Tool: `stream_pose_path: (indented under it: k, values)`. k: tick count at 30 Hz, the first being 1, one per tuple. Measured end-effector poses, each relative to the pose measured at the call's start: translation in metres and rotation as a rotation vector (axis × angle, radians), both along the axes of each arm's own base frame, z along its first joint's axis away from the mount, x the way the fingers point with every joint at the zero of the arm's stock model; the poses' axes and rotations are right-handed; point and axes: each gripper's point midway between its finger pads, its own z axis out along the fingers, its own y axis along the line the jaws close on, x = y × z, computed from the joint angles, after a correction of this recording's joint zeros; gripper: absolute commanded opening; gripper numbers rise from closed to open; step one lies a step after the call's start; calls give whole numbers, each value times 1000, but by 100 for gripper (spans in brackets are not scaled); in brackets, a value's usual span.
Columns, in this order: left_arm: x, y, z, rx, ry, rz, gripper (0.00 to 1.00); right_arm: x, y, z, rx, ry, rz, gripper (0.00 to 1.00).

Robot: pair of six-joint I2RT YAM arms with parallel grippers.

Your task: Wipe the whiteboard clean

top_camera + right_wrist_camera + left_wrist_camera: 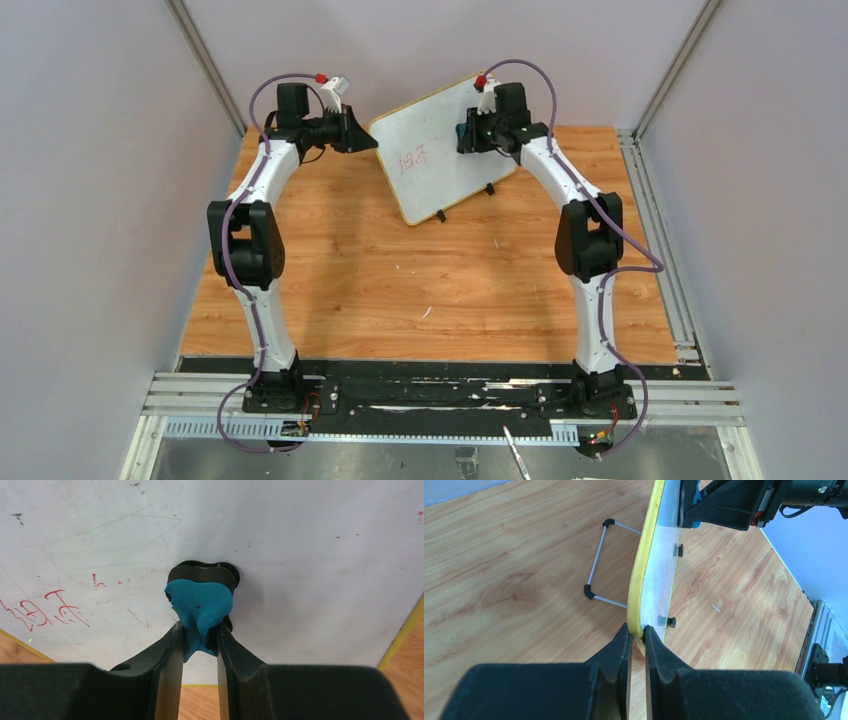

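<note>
Board (440,150) stands tilted near far edge of desk (400,300), about mid-width. Left gripper (636,634) nearly closed, pinching board's yellow rim on side toward left desk edge, steadying it. Right gripper (199,630) clamped on blue eraser (200,600), dark pad against board face, upper area. Red marks (47,610) lie apart from eraser, lower and toward left gripper, not yet wiped. Step in hand: wiping, marks not reached. Next move likely calls for sweep across marks, pad flat, pressure modest so board doesn't tip; left pinch must hold.
</note>
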Motion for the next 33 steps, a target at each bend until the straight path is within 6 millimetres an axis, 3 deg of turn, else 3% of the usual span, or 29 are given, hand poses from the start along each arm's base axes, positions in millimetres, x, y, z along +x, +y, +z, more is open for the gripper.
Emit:
stream_pose_path:
  k: [5, 14, 19, 26, 33]
  values:
    - [0, 0, 0, 1, 1, 2, 0, -7, 19, 7, 3, -5, 34, 1]
    - [0, 0, -1, 3, 2, 2, 0, -38, 80, 15, 34, -11, 174, 1]
    - [0, 0, -1, 3, 1, 1, 0, -50, 98, 16, 41, -8, 218, 1]
    - [0, 0, -1, 6, -3, -1, 0, -46, 90, 12, 31, -7, 209, 0]
    - [1, 0, -2, 14, -6, 6, 0, -29, 46, -6, 19, 32, 134, 1]
